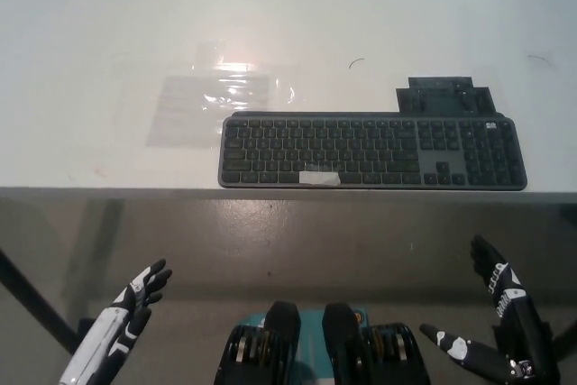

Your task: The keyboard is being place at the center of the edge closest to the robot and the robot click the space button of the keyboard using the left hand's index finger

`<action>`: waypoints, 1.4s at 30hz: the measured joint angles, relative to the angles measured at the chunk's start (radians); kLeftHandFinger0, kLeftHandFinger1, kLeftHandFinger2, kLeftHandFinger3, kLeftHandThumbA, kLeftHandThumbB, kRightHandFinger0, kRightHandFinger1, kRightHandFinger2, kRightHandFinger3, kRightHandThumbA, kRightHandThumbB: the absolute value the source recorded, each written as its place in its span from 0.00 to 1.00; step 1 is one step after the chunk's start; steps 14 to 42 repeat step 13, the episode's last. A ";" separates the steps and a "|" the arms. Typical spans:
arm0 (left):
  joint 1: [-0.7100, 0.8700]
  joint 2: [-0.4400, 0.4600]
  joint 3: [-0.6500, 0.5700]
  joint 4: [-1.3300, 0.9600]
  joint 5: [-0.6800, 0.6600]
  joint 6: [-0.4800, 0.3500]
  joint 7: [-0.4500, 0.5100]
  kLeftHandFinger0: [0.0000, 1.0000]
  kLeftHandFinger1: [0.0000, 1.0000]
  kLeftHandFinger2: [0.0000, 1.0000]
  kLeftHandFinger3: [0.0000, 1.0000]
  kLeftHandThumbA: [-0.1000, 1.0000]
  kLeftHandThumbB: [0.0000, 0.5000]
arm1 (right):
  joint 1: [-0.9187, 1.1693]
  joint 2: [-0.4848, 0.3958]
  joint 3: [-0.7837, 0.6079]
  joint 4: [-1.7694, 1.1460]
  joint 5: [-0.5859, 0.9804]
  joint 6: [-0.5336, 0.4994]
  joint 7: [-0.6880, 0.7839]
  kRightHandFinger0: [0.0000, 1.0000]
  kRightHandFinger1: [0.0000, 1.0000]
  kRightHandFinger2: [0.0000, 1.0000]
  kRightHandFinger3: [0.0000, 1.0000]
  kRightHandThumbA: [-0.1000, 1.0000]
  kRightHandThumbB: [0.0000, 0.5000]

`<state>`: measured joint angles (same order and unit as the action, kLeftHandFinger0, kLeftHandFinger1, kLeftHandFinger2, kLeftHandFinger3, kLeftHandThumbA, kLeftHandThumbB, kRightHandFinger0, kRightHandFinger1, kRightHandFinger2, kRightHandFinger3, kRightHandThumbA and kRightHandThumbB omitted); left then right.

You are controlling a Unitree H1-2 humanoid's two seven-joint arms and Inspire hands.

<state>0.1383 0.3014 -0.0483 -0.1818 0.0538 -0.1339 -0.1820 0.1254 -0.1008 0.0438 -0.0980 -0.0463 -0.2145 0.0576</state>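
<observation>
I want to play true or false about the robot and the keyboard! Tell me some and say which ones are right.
1. The keyboard lies near the front edge of the table. True.
2. The white left hand is pressing the space bar. False: it is below the table edge, touching nothing.
3. A pale strip sits on the space bar. True.
4. The black right hand holds the keyboard. False: it is open, low at the right.
</observation>
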 measured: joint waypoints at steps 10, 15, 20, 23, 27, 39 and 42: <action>0.000 0.000 0.000 0.000 -0.004 0.002 -0.001 1.00 1.00 1.00 1.00 1.00 0.66 | 0.000 0.000 0.000 -0.004 0.000 0.000 0.000 1.00 1.00 1.00 1.00 1.00 0.57; 0.000 0.000 0.000 0.000 -0.005 0.002 -0.001 1.00 1.00 1.00 1.00 1.00 0.68 | 0.000 0.000 0.000 -0.004 0.000 0.000 0.000 1.00 1.00 1.00 1.00 1.00 0.57; 0.000 0.000 0.000 0.000 -0.005 0.002 -0.001 1.00 1.00 1.00 1.00 1.00 0.68 | 0.000 0.000 0.000 -0.004 0.000 0.000 0.000 1.00 1.00 1.00 1.00 1.00 0.57; 0.000 0.000 0.000 0.000 -0.005 0.002 -0.001 1.00 1.00 1.00 1.00 1.00 0.68 | 0.000 0.000 0.000 -0.004 0.000 0.000 0.000 1.00 1.00 1.00 1.00 1.00 0.57; 0.000 0.000 0.000 0.000 -0.005 0.002 -0.001 1.00 1.00 1.00 1.00 1.00 0.68 | 0.000 0.000 0.000 -0.004 0.000 0.000 0.000 1.00 1.00 1.00 1.00 1.00 0.57; 0.000 0.000 0.000 0.000 -0.005 0.002 -0.001 1.00 1.00 1.00 1.00 1.00 0.68 | 0.000 0.000 0.000 -0.004 0.000 0.000 0.000 1.00 1.00 1.00 1.00 1.00 0.57; 0.000 0.000 0.000 0.000 -0.005 0.002 -0.001 1.00 1.00 1.00 1.00 1.00 0.68 | 0.000 0.000 0.000 -0.004 0.000 0.000 0.000 1.00 1.00 1.00 1.00 1.00 0.57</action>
